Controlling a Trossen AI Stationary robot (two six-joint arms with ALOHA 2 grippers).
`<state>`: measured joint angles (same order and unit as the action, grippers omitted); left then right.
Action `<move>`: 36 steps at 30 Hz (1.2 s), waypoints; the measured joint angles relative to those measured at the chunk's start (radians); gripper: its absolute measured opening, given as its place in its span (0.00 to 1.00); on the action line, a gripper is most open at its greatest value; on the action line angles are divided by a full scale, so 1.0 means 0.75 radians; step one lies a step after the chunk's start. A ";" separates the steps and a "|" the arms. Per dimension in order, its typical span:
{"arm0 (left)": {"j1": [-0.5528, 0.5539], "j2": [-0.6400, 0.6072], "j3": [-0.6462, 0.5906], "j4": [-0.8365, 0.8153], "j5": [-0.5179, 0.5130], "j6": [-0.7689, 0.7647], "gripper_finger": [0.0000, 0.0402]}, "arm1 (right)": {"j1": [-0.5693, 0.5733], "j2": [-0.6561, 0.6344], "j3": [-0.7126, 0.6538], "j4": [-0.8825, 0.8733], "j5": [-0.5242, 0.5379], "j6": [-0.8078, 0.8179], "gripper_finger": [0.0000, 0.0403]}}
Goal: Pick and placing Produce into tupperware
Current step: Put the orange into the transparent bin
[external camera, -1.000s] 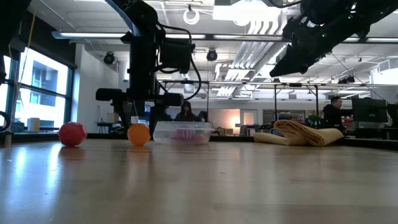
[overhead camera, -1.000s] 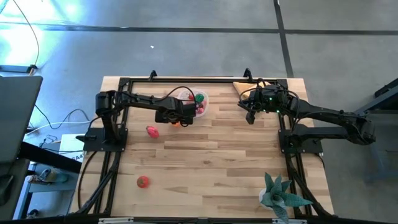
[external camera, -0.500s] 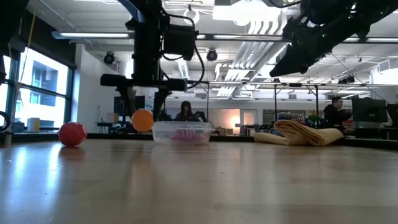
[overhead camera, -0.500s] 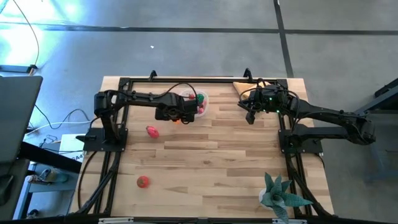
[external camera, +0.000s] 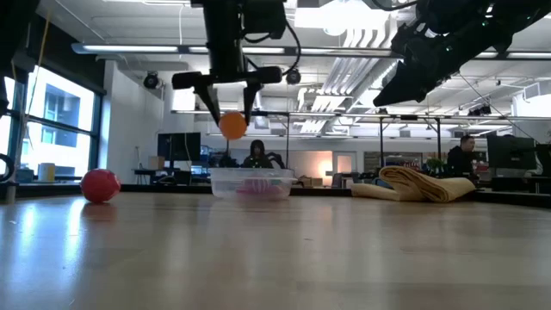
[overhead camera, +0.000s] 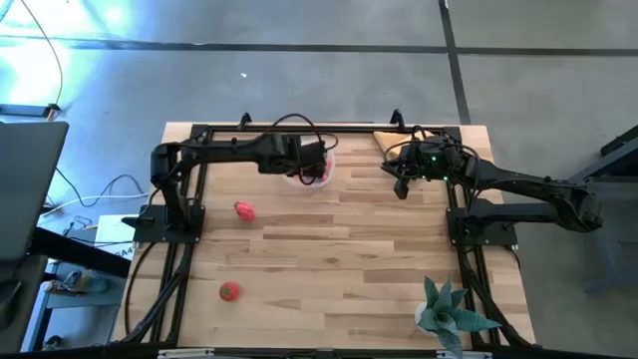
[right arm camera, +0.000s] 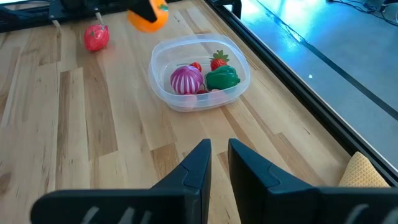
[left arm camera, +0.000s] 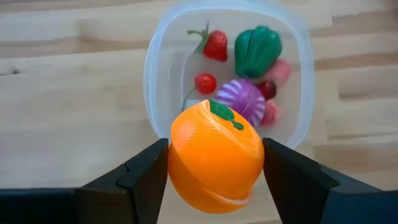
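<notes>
The left gripper [left arm camera: 214, 165] is clamped on a toy orange [left arm camera: 215, 155], its 2 dark fingers [left arm camera: 144, 174] pressed against opposite sides of the fruit, spread wide to fit it. In the low view the left gripper [external camera: 232, 116] hangs in the air with the orange [external camera: 232, 126] clear of the table, above the tupperware [external camera: 252, 182]. From the left wrist, the orange sits over the near rim of the tupperware [left arm camera: 155, 68], which rests on the wooden table [left arm camera: 68, 93].

Inside the clear container lie a strawberry [left arm camera: 215, 45], a green pepper [left arm camera: 257, 50], a small red cherry tomato [left arm camera: 205, 82], a purple striped piece [left arm camera: 244, 101] and some pink and dark red pieces partly hidden behind them.

2 more pieces of produce lie on the table apart from the container: a pink-red fruit [overhead camera: 243, 210] near the left arm's base and a red fruit [overhead camera: 229, 291] toward the front.

The right gripper [right arm camera: 216, 155] hovers above the table near the back right, its 2 fingers nearly together and holding nothing. A tan cloth [overhead camera: 387, 139] lies at the back edge just beside it, and a teal spiky plant [overhead camera: 449, 311] stands at the front right corner
</notes>
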<state>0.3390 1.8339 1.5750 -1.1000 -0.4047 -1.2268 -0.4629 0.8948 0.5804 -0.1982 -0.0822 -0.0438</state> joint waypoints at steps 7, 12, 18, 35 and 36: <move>0.111 0.027 0.002 0.077 0.078 0.096 0.57 | 0.001 0.000 0.000 0.000 0.000 0.000 0.11; 0.194 0.071 0.002 0.117 0.170 0.155 0.57 | 0.001 0.000 0.000 0.000 0.000 0.000 0.11; 0.237 0.121 0.006 0.185 0.211 0.209 0.57 | 0.001 0.001 0.001 -0.005 0.000 0.000 0.11; 0.247 0.252 0.003 0.202 0.286 0.194 0.57 | 0.000 0.001 0.001 -0.010 0.001 0.000 0.11; 0.246 0.253 0.002 0.195 0.286 0.193 0.57 | 0.000 0.001 0.001 -0.011 0.001 0.000 0.11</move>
<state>0.5236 2.0236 1.5768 -0.9538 -0.1902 -1.0817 -0.4629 0.8955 0.5808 -0.2062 -0.0818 -0.0441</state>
